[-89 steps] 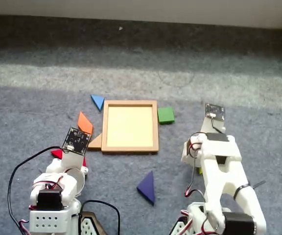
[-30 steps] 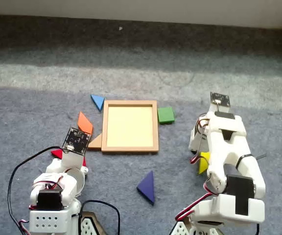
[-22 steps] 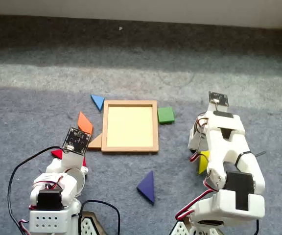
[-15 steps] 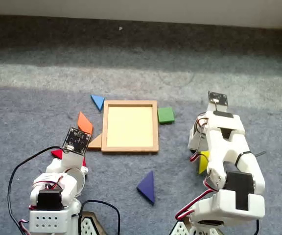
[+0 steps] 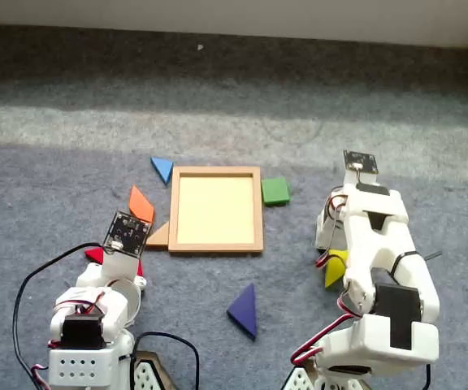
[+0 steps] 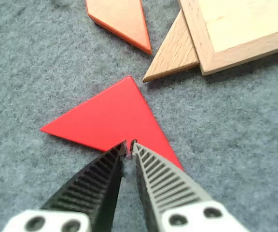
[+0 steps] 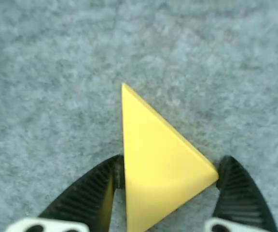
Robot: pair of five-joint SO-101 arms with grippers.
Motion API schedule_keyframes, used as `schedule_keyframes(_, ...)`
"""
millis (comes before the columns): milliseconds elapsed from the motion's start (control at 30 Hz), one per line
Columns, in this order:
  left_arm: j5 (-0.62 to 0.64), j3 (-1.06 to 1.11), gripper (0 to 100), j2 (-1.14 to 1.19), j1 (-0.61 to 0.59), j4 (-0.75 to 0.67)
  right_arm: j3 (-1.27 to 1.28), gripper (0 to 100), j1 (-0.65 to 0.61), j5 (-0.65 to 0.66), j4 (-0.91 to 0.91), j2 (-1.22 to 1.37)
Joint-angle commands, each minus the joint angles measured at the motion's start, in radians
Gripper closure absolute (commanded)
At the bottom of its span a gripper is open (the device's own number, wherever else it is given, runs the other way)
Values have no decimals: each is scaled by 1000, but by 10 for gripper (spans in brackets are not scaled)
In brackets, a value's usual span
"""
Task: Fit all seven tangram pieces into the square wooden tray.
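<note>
The square wooden tray [image 5: 215, 171] lies empty mid-table. My right gripper [image 7: 170, 166] is down on the carpet to the right of it, its fingers closing on both sides of the yellow triangle [image 7: 158, 164], which also pokes out beside the arm [image 5: 333, 268]. My left gripper [image 6: 129, 144] is shut with nothing in it, its tips over the near edge of the red triangle [image 6: 111, 116]. An orange parallelogram [image 6: 119, 19] and a plain wooden triangle [image 6: 173, 50] lie just beyond, the latter touching the tray's left corner.
A small blue triangle [image 5: 162, 169] lies off the tray's far left corner. A green square [image 5: 275, 191] sits against the tray's right side. A dark purple triangle [image 5: 244, 310] lies on the carpet in front of the tray, between the two arms.
The right arm swung forward and down over the yellow triangle, then edged left, and the triangle shifted slightly left with it. The left arm has kept still.
</note>
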Motion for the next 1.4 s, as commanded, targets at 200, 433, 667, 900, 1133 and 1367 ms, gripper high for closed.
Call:
schedule_keyframes(200, -6, 19, 953, -5, 7, 2, -22, 773, 4, 8, 47, -102)
schedule_keyframes(433, -6, 19, 953, -5, 7, 2, -21, 773, -62, 2, 156, -367)
schedule_keyframes(667, -6, 19, 953, -5, 7, 2, -22, 773, -203, -91, 162, -472)
schedule_keyframes(900, -6, 19, 953, -5, 7, 2, -108, 773, -453, -233, 154, -397)
schedule_keyframes(1133, -6, 19, 953, -5, 7, 2, -387, 773, -607, -319, 156, -162)
schedule_keyframes(1367, -6, 19, 953, -5, 7, 2, -677, 773, -684, -364, 160, 154)
